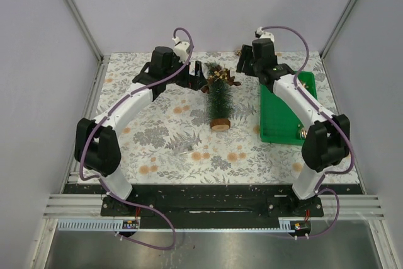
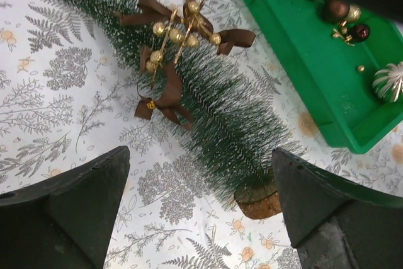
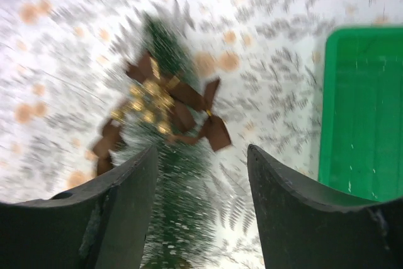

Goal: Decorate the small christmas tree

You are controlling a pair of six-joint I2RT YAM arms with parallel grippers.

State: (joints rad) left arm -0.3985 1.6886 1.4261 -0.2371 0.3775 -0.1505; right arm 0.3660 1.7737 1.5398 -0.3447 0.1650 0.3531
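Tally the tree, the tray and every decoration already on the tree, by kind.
small christmas tree: 1
green tray: 1
brown ribbon bows on the tree: 3, as far as the left wrist view shows
gold berry sprig on the tree: 1
Total: 6

The left arm (image 1: 126, 105) and right arm (image 1: 299, 99) reach inward, left fingers (image 2: 82, 206) wide apart, right fingers (image 3: 119, 212) parted.
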